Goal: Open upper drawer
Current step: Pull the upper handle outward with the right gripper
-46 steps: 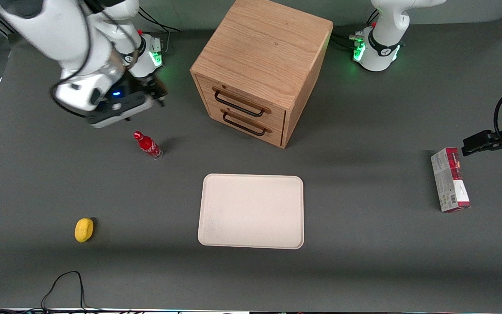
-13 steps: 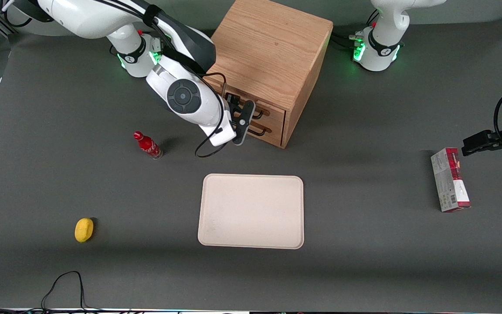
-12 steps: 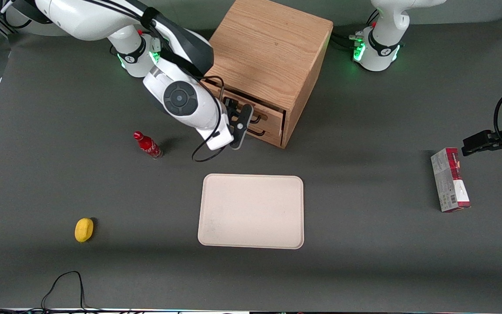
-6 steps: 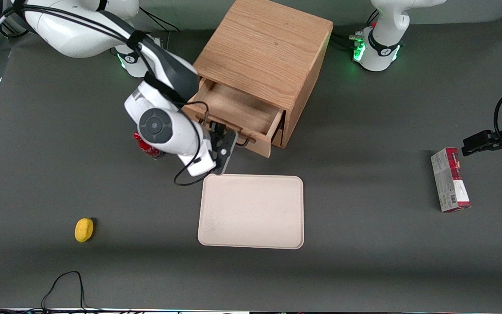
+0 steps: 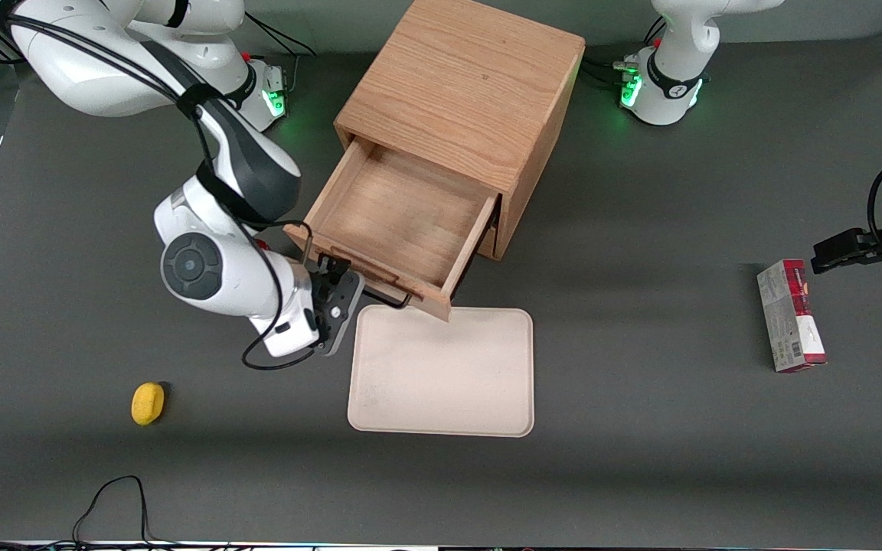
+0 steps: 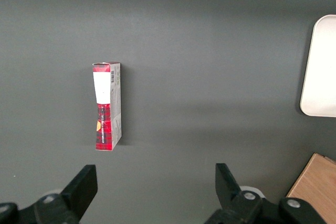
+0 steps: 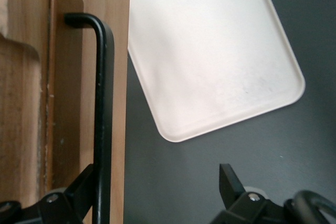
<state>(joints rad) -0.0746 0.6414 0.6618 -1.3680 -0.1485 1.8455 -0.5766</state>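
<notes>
Oak upper drawer (image 5: 393,220) is now being drawn out over the tray (image 5: 441,371); the gripper (image 5: 331,304), jaws released, is positioned at its handle (image 7: 102,114)

A cream tray (image 5: 441,371) lies flat at the centre of the frame on the dark grey table (image 5: 640,474), one corner near the gripper (image 5: 338,279). A small yellow object (image 5: 148,402) sits at lower left, and a black cable (image 5: 115,497) loops below it. A red-and-white carton (image 5: 790,315) lies on its side at far right.
</notes>
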